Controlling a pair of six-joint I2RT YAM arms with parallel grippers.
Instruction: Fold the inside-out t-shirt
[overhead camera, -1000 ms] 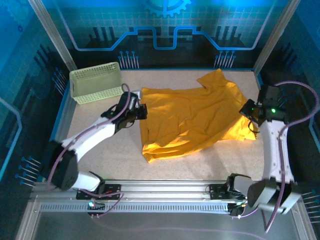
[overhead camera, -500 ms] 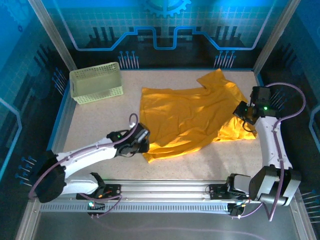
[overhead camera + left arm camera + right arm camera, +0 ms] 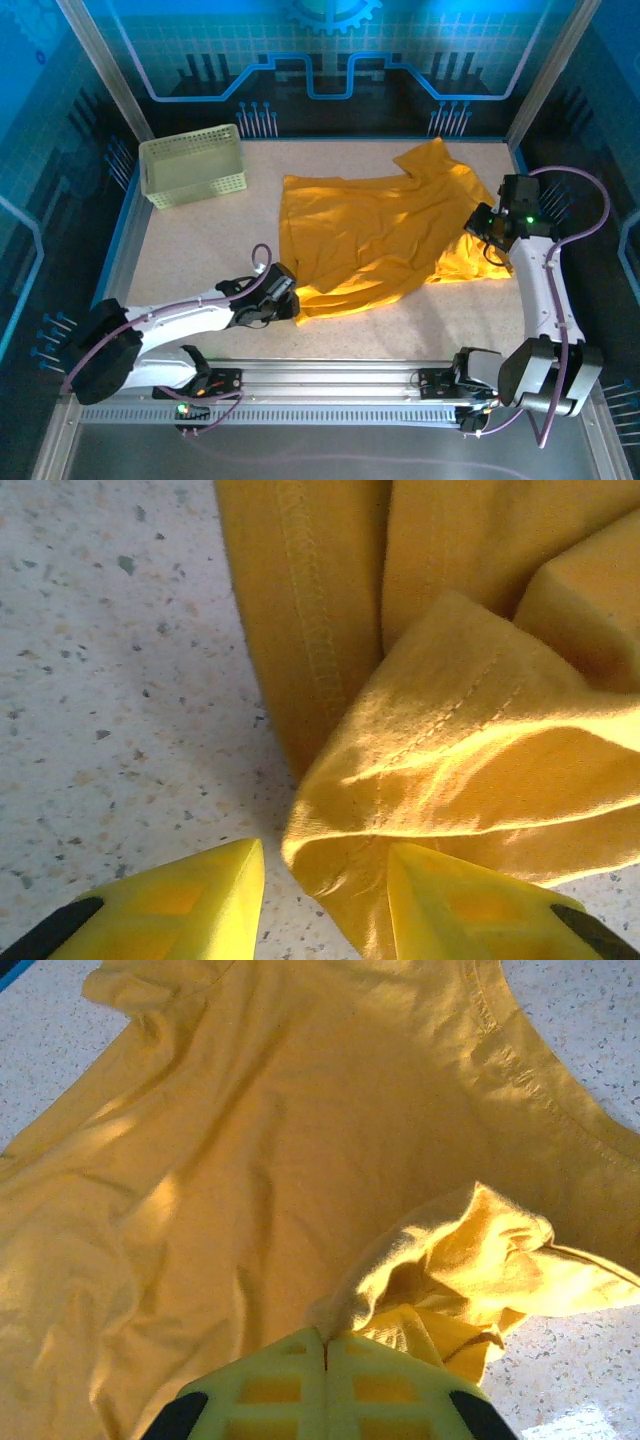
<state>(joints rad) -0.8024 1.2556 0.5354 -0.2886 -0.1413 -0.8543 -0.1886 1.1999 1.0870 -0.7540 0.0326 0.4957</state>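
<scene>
the left gripper point(image 3: 322, 872) is down at the near left corner of the shirt point(image 3: 370, 235); its yellow fingers point(image 3: 200, 895) stand partly apart with speckled table point(image 3: 200, 260) showing between them; nothing is clamped, though the crumpled corner of cloth lies just ahead and touches the right-hand finger; a stitched hem runs away from it toward the far side; the right gripper point(image 3: 325, 1360) has its jaws pressed together on a bunched fold at the shirt's right edge, the cloth rising in a small peak from the pinch; outward from both, the shirt lies spread and wrinkled over the middle and right of the table, one sleeve pointing to the far right; a pale green basket point(image 3: 192, 165) sits at the far left, well apart from the shirt
</scene>
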